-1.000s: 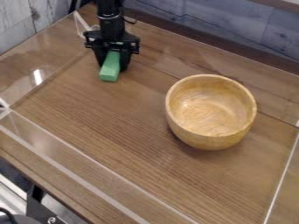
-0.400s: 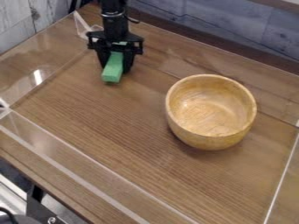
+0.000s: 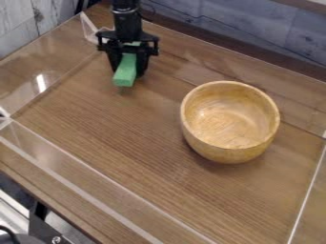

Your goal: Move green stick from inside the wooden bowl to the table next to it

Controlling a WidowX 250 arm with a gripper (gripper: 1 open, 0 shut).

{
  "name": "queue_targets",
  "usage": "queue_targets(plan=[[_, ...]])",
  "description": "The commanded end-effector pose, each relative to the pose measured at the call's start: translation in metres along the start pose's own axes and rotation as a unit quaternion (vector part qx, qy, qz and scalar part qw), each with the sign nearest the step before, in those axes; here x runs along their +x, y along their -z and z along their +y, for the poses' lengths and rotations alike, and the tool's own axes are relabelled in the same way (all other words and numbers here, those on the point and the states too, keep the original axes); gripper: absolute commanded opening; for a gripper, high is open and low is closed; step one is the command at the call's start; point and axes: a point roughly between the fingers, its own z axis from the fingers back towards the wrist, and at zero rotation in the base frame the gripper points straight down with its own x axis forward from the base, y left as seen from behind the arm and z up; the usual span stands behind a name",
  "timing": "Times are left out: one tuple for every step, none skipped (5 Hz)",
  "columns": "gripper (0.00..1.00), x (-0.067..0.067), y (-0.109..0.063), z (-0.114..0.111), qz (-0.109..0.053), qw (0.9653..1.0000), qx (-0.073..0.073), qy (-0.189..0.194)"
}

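The green stick (image 3: 125, 72) hangs tilted between the black fingers of my gripper (image 3: 128, 62), which is shut on its upper end. Its lower end is at or just above the brown wood-grain table (image 3: 114, 143), at the back left. The wooden bowl (image 3: 231, 119) stands to the right of centre, round and light tan, with nothing inside it. The gripper and stick are well to the left of the bowl and behind it.
Clear acrylic walls (image 3: 26, 114) run along the table's edges, with a near wall crossing the front left. A grey plank wall (image 3: 254, 24) stands behind the table. Dark hardware (image 3: 45, 233) shows at the bottom left corner.
The gripper with the green stick has drifted slightly right and a little up over the last second. The bowl has not moved.
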Motion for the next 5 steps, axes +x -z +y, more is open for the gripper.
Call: queue_targets(plan=[[0.00,0.013,-0.046,-0.009,-0.057,0.9984,-0.002,0.002],[0.00,0.016,-0.044,-0.010,-0.059,0.9983,-0.004,0.000],[0.00,0.019,-0.040,-0.008,-0.060,0.9982,-0.003,-0.002],[0.00,0.021,-0.035,-0.006,-0.061,0.9982,-0.001,-0.004],[0.00,0.024,-0.031,-0.004,-0.060,0.9981,0.000,-0.007]])
